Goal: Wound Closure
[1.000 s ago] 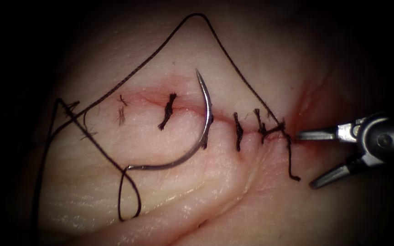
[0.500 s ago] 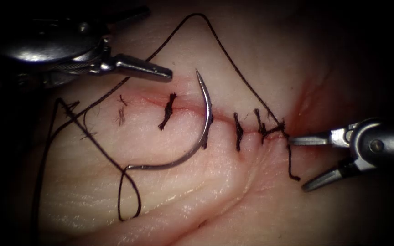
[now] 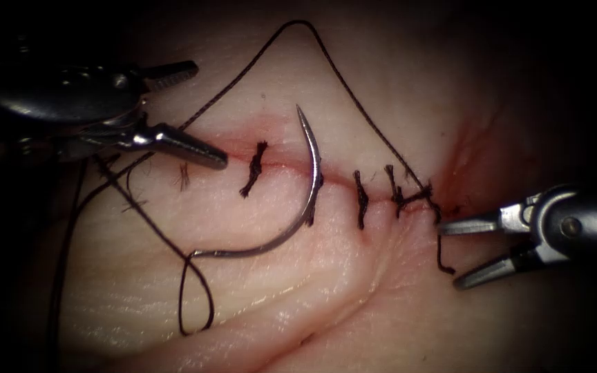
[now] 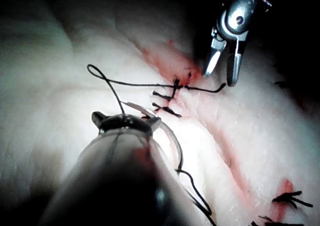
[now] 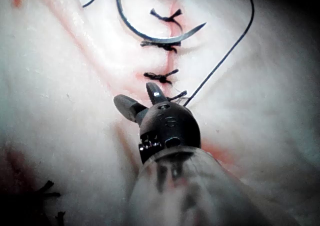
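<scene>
Needle [image 3: 291,207] lying free across cut [image 3: 281,164], both end effectors [image 3: 191,114] [image 3: 450,252] released, empty.

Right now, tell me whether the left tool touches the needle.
Apart. The endoscope view shows tissue with a stitch between the left tool and the needle.

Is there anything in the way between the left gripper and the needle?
Yes, one small thing. The open, empty left gripper sits left of the needle, which lies free on the tissue across the cut. One stitch lies between them. The right gripper is open and empty too.
</scene>
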Robot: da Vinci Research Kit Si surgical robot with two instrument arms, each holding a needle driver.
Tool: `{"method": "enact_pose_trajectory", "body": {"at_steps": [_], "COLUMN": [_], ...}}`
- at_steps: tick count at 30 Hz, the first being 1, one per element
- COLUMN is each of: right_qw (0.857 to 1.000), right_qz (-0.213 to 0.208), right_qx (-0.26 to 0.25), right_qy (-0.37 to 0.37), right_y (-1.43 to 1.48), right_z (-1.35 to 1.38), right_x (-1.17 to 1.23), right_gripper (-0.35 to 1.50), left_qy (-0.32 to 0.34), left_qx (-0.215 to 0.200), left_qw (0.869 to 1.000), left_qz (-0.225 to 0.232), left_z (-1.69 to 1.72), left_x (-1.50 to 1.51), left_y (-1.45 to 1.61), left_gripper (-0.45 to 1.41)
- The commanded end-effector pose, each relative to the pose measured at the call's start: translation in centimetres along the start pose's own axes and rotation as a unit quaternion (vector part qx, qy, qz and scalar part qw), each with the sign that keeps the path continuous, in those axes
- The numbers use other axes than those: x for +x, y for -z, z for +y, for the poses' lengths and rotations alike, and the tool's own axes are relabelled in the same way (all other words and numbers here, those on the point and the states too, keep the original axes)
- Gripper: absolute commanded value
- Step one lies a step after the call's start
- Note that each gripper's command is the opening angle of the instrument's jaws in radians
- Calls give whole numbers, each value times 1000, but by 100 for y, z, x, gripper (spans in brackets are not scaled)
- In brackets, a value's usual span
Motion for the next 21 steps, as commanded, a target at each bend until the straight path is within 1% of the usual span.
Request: {"method": "enact_pose_trajectory", "body": {"at_steps": [1, 4, 7, 9, 11, 12, 13, 14, 15, 16, 17, 18, 21], "right_qw": [1000, 1000, 1000, 1000, 1000, 1000, 1000, 1000, 1000, 1000, 1000, 1000, 1000], "right_qz": [1, 1, 1, 1, 1, 1, 1, 1, 1, 1, 2, -1, -4], "right_qx": [0, 0, 0, 0, 0, 0, 0, 0, 1, 1, 1, -4, -24], "right_qy": [2, 2, 1, 1, 1, 2, 2, 2, 2, 1, 0, -1, -14], "right_y": [-7, -7, -8, -8, -8, -8, -7, -7, -6, -5, -3, -1, 4], "right_z": [5, 5, 5, 5, 5, 5, 5, 4, 4, 5, 6, 7, 15], "right_x": [-1, -1, -1, -1, -1, -1, -1, -1, -1, -1, -2, -2, -2], "right_gripper": [34, 32, 31, 31, 31, 31, 29, 24, 11, -6, -15, -21, -23], "left_qy": [1, 2, 2, 5, 5, 6, 6, 7, -8, -20, -41, -62, -84], "left_qx": [-1, -3, -9, -10, -15, -20, -24, -25, -25, -24, -22, -11, 17], "left_qw": [1000, 999, 999, 999, 999, 999, 999, 999, 1000, 1000, 999, 998, 995], "left_qz": [-10, -36, -39, -39, -39, -38, -40, -32, -17, -2, 14, 29, 57], "left_z": [1, 5, 5, 4, 3, 2, 0, -2, -5, -7, -9, -11, -15], "left_x": [0, -9, -13, -14, -14, -13, -11, -8, -4, -2, 1, 5, 19], "left_y": [-7, -7, -5, -4, -4, -4, -3, -2, 1, 3, 6, 11, 20], "left_gripper": [83, 76, 66, 54, 31, 7, -10, -30, -45, -45, -45, -45, -45]}}
